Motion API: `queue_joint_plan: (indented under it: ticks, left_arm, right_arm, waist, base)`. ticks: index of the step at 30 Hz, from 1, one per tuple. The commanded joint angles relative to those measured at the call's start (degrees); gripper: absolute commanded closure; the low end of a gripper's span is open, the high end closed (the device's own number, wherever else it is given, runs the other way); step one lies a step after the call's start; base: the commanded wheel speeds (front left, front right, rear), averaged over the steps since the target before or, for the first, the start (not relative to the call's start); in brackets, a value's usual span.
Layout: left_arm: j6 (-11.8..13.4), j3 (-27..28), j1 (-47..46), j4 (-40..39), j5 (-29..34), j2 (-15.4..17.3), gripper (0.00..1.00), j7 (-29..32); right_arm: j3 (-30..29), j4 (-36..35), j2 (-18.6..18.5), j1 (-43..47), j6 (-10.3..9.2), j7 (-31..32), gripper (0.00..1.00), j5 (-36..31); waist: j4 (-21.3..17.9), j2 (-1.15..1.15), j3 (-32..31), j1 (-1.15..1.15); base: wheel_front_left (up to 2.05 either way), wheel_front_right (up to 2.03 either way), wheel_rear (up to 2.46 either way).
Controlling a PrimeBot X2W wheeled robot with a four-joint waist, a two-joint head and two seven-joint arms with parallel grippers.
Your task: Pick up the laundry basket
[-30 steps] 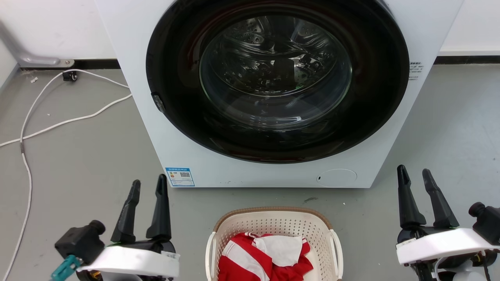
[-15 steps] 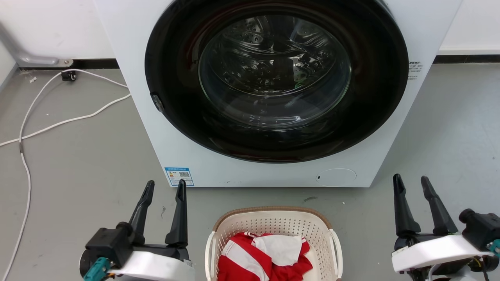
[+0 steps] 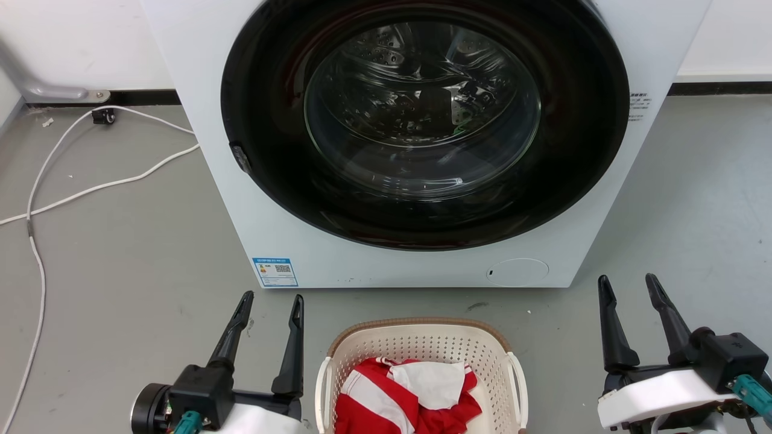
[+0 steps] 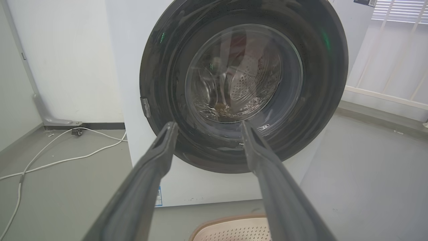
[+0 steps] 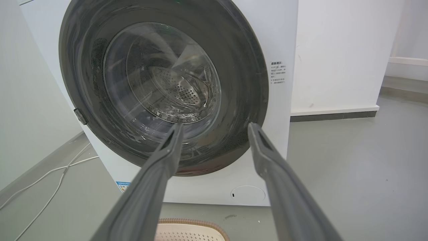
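I see laundry basket (image 3: 422, 345) on floor (image 3: 120, 253), near side of washing machine (image 3: 362, 265). Left gripper (image 3: 272, 298) just left of it, right gripper (image 3: 627, 279) farther right. Both have fingers spread, holding nothing.

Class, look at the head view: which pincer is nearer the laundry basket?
Left. The left pincer is close beside the laundry basket, at its left side; the right pincer stands farther off, to its right.

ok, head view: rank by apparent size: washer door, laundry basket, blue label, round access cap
1. washer door
2. laundry basket, partly cut off by the bottom edge
3. round access cap and blue label: too alike to rank
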Motion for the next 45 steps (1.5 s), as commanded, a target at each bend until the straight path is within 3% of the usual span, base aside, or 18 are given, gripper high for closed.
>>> queue_joint_plan:
  ticks: [1,12,17,27,45]
  left_arm:
    - [0.0,-0.3,0.4,-0.2,1.3,0.4,0.0,-0.5]
    - [-0.6,-1.1,1.0,-0.3,5.0,0.0,0.0,-1.7]
    - [-2.5,0.8,1.9,0.2,5.3,-1.5,0.0,-2.3]
    - [-7.0,3.0,2.7,1.0,10.0,-3.5,0.0,-3.3]
    - [-8.7,5.2,2.8,1.1,12.2,-4.8,0.0,-3.3]
  right_arm:
    - [0.1,-0.3,0.0,0.2,0.11,-0.5,0.0,-1.4]
    - [-0.2,-0.7,0.0,0.6,0.06,-1.9,0.0,-4.9]
    - [-0.9,0.5,0.1,0.6,0.06,-2.3,0.0,-1.9]
    - [-0.5,1.7,0.1,0.4,0.06,-3.3,0.0,-3.5]
    - [0.0,2.0,0.1,-0.6,0.06,-3.4,0.0,-2.8]
  waist:
    - [0.0,0.0,0.0,0.0]
    - [-0.3,0.0,0.2,0.0]
    - [-0.3,0.0,0.1,0.0]
    - [-0.2,0.0,0.4,0.0]
    - [-0.1,0.0,1.5,0.0]
  base:
    - [0.0,0.0,0.0]
    - [0.0,0.0,0.0]
    - [0.0,0.0,0.0]
    - [0.0,0.0,0.0]
    - [0.0,0.0,0.0]
